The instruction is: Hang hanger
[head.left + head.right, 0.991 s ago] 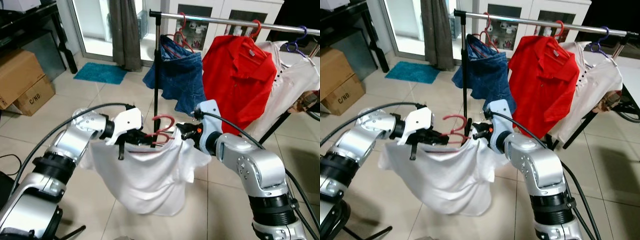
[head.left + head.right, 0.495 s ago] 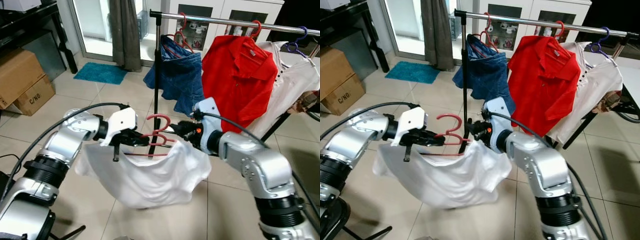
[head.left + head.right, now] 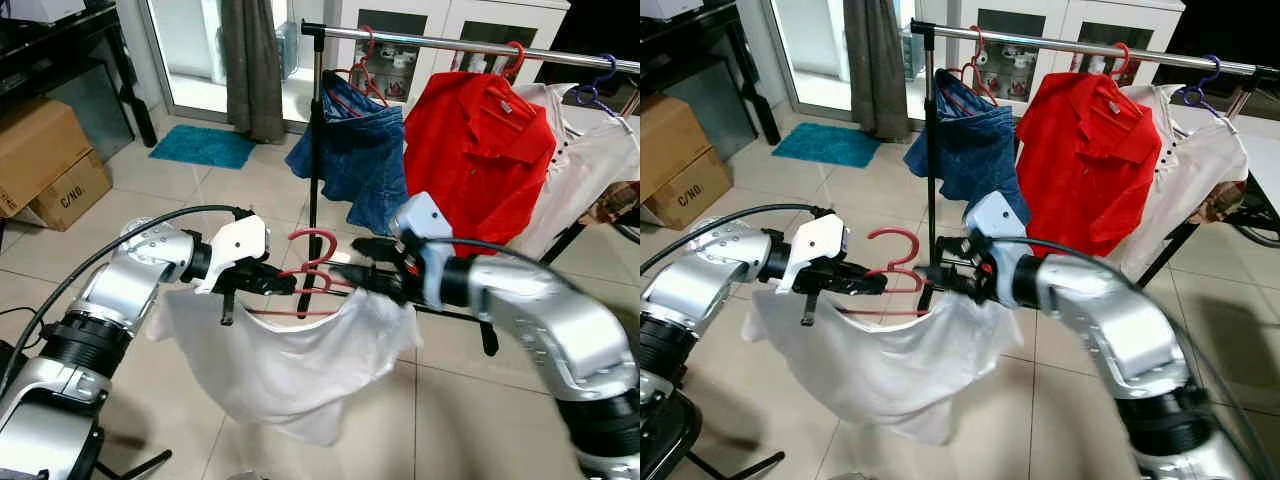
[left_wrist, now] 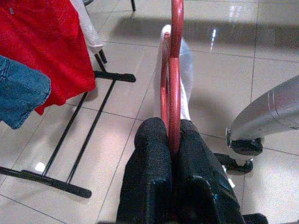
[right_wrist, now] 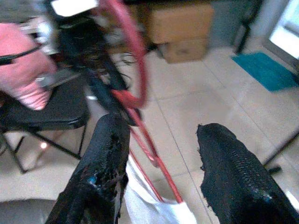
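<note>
Left gripper (image 4: 172, 142) jaws clamp the red hanger (image 3: 305, 272) low before the rail (image 3: 470, 44), right gripper (image 5: 161, 154) jaws wide astride its far end; the stiff, light wire carries a limp white shirt (image 3: 290, 365), so grip the wire.

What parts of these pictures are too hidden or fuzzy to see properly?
- Right gripper: motion-blurred in both eye views, so contact with the red hanger cannot be told.
- White shirt: the hanger's ends are hidden under its fabric in the eye views.
- Clothes rail: cut off by the right edge.
- Left gripper: its jaws hide the part of the hanger they clamp.
</note>
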